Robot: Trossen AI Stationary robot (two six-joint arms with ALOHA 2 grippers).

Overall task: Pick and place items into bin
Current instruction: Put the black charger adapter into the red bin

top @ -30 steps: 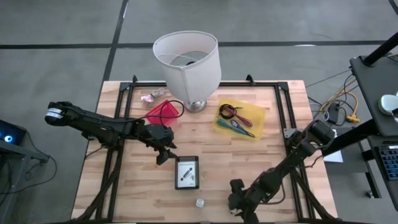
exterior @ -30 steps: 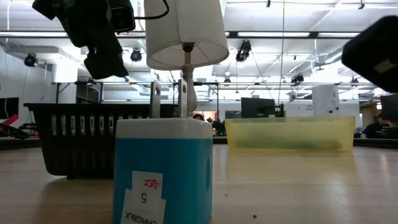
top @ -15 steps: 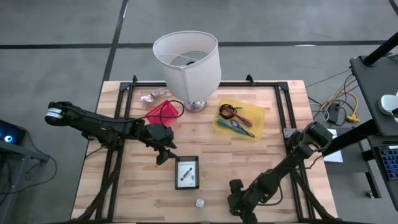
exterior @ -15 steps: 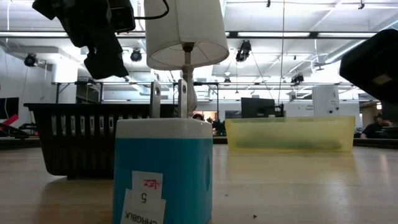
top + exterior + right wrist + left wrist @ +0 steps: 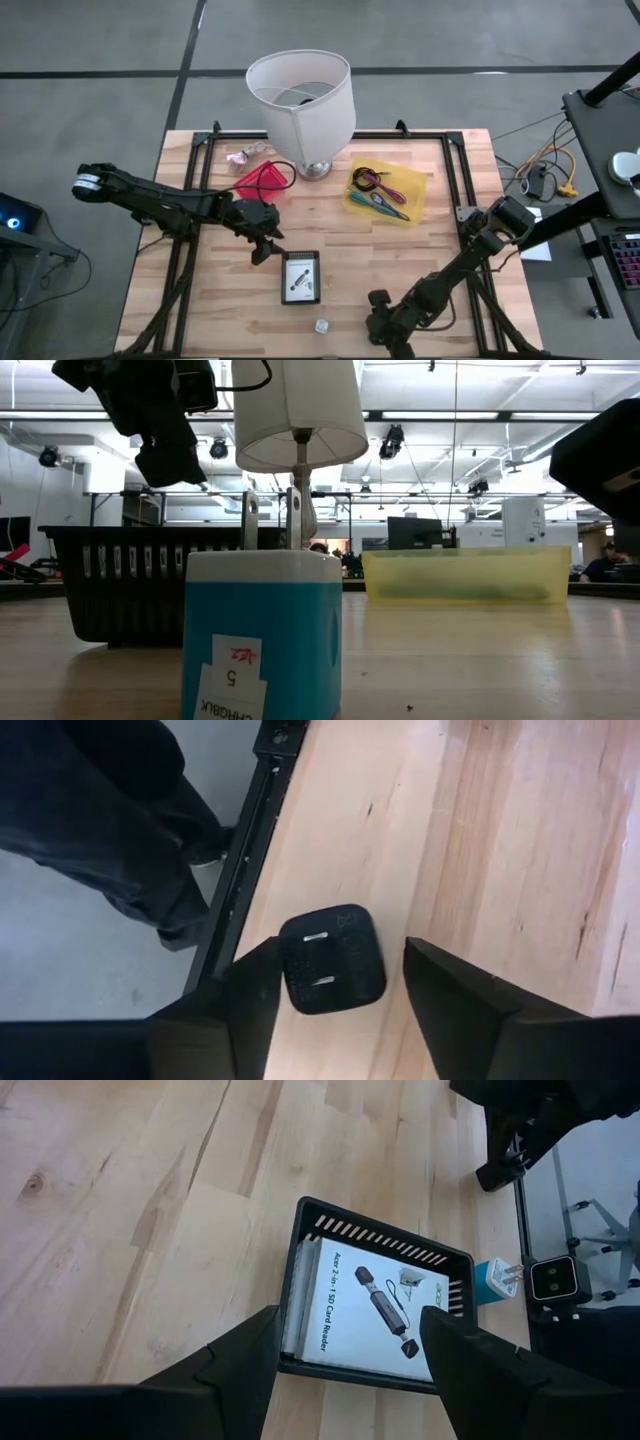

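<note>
A black slotted bin (image 5: 300, 277) sits mid-table holding a white printed card (image 5: 365, 1305). My left gripper (image 5: 262, 245) hovers open just left of it, and its wrist view (image 5: 350, 1315) looks down into the bin. My right gripper (image 5: 378, 318) is open near the table's near edge. Its fingers stand on either side of a small black plug cube (image 5: 330, 960), which lies flat on the wood with its prongs up. A white-and-blue plug cube (image 5: 322, 326) stands on the table near the bin. A yellow tray (image 5: 388, 190) holds a black coiled cable, purple strips and a teal stick.
A large white lampshade (image 5: 300, 100) stands at the far side. Left of its base lie a red triangular piece (image 5: 262, 180) and a pink wrapper (image 5: 245, 153). A black frame rail (image 5: 240, 870) runs along the table edge beside the black cube, with a person's dark trouser leg (image 5: 110, 810) beyond it.
My right gripper has come down a little toward the table near its near edge. Nothing else has moved.
</note>
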